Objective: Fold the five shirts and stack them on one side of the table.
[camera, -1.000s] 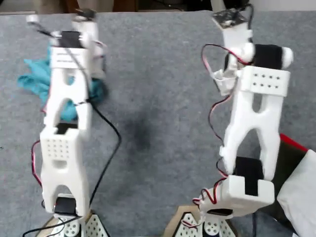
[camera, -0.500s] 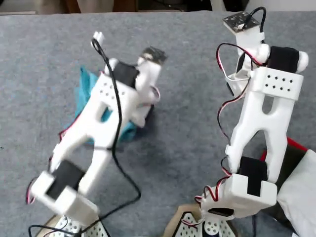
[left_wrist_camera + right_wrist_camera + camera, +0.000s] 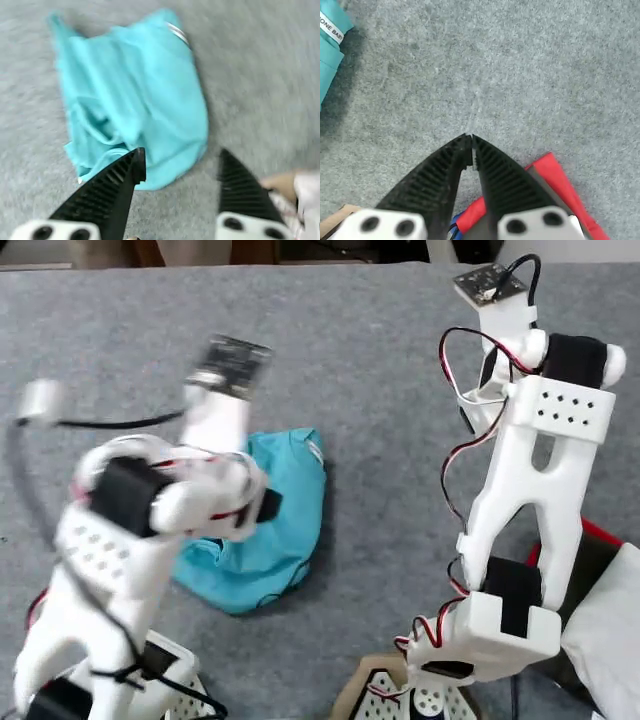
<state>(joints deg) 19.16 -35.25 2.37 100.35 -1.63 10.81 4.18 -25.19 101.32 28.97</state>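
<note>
- left gripper: jaws spread wide, holding nothing; hangs just above the teal shirt
- teal shirt: lies left of centre on the grey bench; a loose rumpled bundle with uneven edges and the neck label showing; I'd judge it not folded yet, at best half-gathered
- right gripper: jaws closed tip to tip, nothing between them; over bare bench, well apart from the teal shirt
- red cloth: at the right edge, partly behind the right arm; white cloth near it (folded and stacked; maybe more shirts, can't tell)
- progress: looks late; a stack of folded cloth visible at the right edge; five shirts can't be counted; folding and stacking the teal shirt seem left to do
</note>
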